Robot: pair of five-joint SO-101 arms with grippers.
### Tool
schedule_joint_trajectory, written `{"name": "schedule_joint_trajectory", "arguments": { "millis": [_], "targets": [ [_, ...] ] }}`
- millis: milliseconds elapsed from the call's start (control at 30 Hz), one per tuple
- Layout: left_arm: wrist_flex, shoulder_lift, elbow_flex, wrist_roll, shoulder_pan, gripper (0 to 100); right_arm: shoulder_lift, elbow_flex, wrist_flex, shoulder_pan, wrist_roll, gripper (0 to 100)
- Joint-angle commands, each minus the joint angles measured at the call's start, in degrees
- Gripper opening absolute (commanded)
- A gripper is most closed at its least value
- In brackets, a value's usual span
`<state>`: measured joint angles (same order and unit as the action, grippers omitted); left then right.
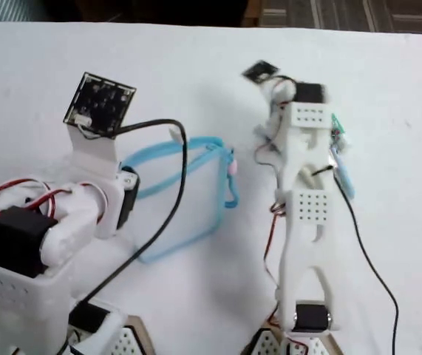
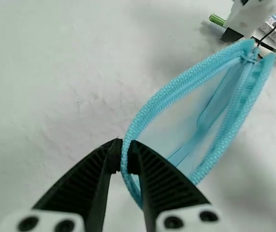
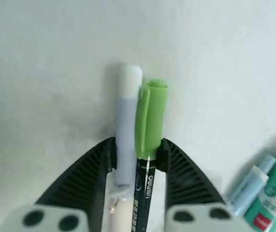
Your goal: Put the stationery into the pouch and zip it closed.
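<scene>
- White table (image 1: 388, 89): bears everything. By my reading the task is in its early part, with nothing packed yet.
- Blue-edged clear pouch (image 1: 196, 192): held up by its edge between the two arms with its zip undone and its mouth gaping. It looks empty, as far as its clear side shows. Filling it and zipping it are both left.
- Left gripper (image 2: 123, 150): pinched tight on the pouch's zip edge at the end nearest that arm, holding the mouth up and open. The rest of the pouch runs away from it toward the right arm.
- Right gripper (image 3: 138, 145): closed around two pens at once, side by side between the jaws, low over bare table. It sits off the pouch's far end, not over the mouth.
- White pen (image 3: 127, 121) and green pen (image 3: 150, 116): touching, tips pointing out past the fingertips. Both are gripped, neither is in the pouch.
- Loose stationery (image 3: 266, 193): a pale blue piece and a green one on the table beside the right arm, apart from the pouch. They will need a later trip.
</scene>
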<state>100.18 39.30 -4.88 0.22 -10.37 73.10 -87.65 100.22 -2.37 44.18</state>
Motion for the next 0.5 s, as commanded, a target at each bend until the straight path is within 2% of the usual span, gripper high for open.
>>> {"name": "schedule_joint_trajectory", "arguments": {
  "millis": [0, 200, 467],
  "targets": [
    [0.1, -0.1, -2.7, -0.1, 0.3, 2, -7.4, -3.4, 1.2, -0.9, -1.9, 1.8],
    [0.1, 0.0, -2.6, 0.0, 0.3, 2, -13.3, 1.2, 1.4, -0.7, -13.4, 1.7],
    [0.1, 0.1, -2.6, 0.0, 0.3, 2, -32.5, 39.1, 1.3, -0.6, -13.9, 1.7]
  ]
}}
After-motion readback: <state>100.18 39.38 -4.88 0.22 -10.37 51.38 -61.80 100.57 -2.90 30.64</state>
